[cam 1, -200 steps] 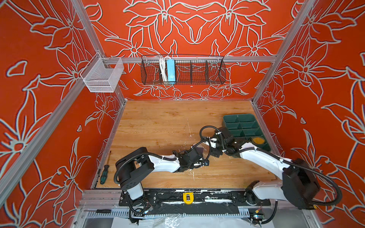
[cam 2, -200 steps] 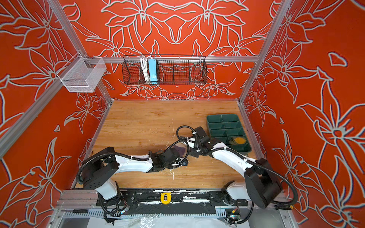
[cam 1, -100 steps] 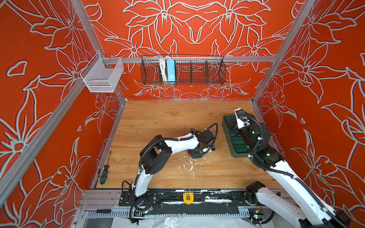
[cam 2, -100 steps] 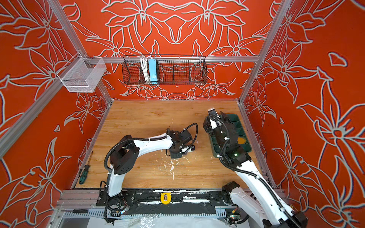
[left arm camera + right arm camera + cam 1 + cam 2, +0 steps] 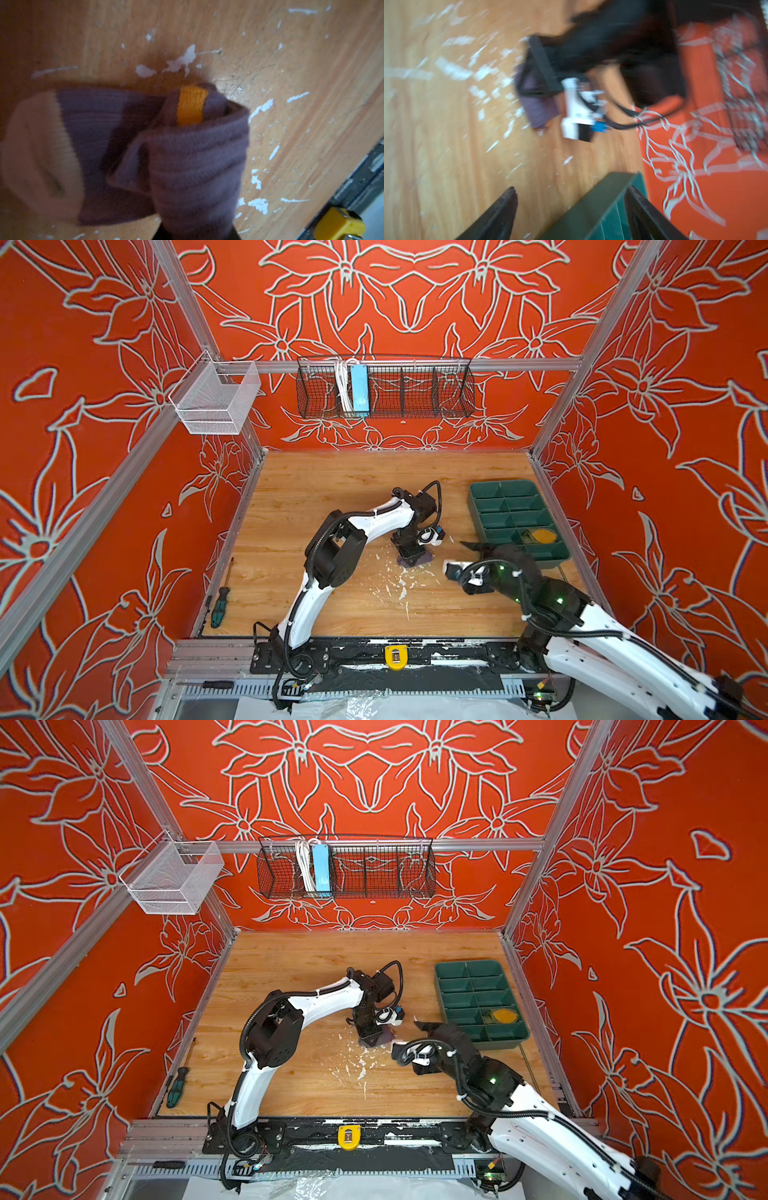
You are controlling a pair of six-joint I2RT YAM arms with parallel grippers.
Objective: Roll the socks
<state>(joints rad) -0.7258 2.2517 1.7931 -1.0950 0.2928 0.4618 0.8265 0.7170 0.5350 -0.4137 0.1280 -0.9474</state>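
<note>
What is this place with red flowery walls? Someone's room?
Probably a robot practice booth, not a room: a left arm and right arm fixed at a wooden tabletop, metal frame bars around red flower walls, and a wire basket hung at the back.

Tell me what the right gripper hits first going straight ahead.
Probably the green tray's corner, sitting between the right gripper's open fingers; past that, the left gripper holding the purple sock.
</note>
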